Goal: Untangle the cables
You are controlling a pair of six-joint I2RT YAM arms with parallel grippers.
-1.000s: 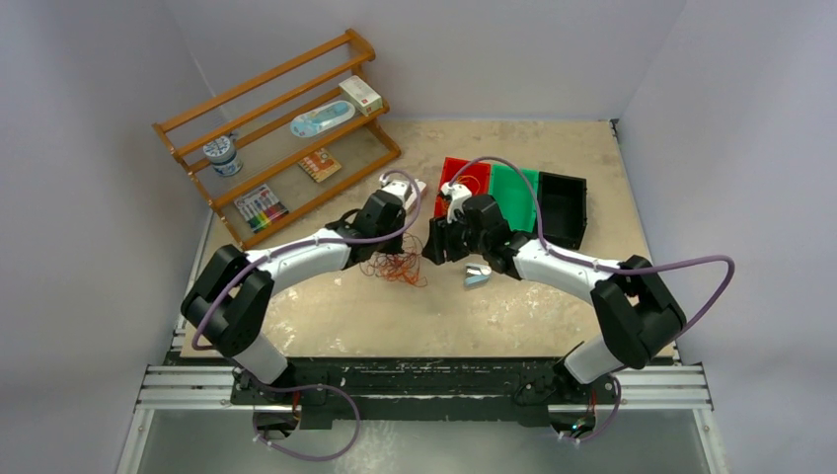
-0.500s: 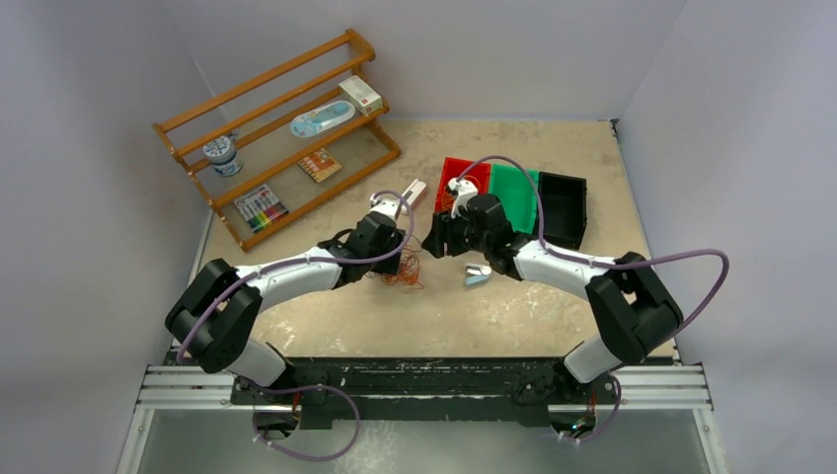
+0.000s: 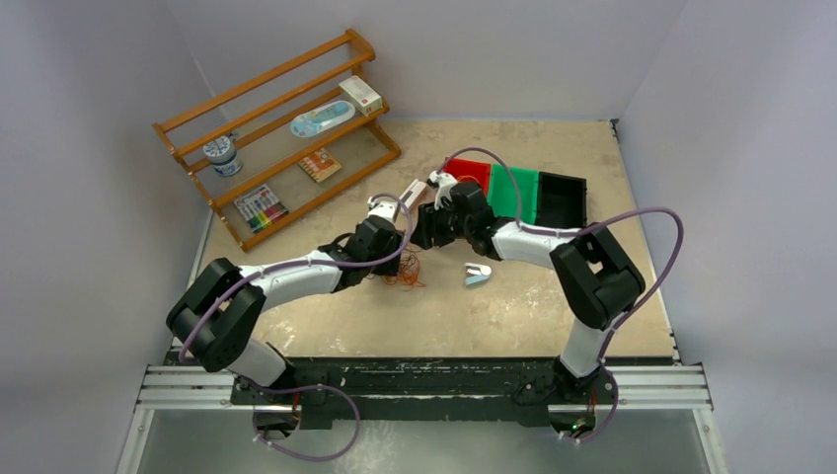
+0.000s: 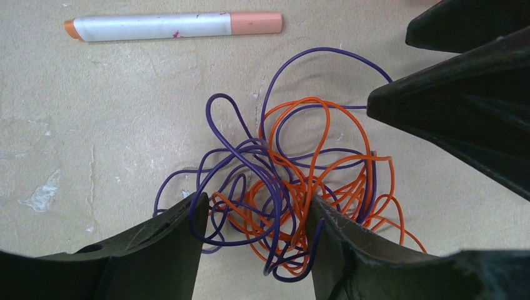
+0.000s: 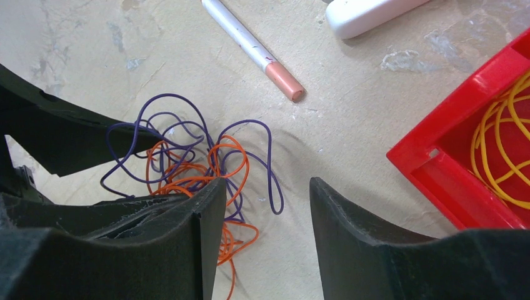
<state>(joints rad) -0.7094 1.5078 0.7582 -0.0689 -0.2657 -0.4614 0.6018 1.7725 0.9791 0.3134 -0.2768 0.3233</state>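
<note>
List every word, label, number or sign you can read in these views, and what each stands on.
No text is legible in any view.
Small box on the wooden rack: printing too small to read.
Blue-white pack, jar, orange packet, marker set: labels blurred.
Pen: only red smudges, no lettering.
</note>
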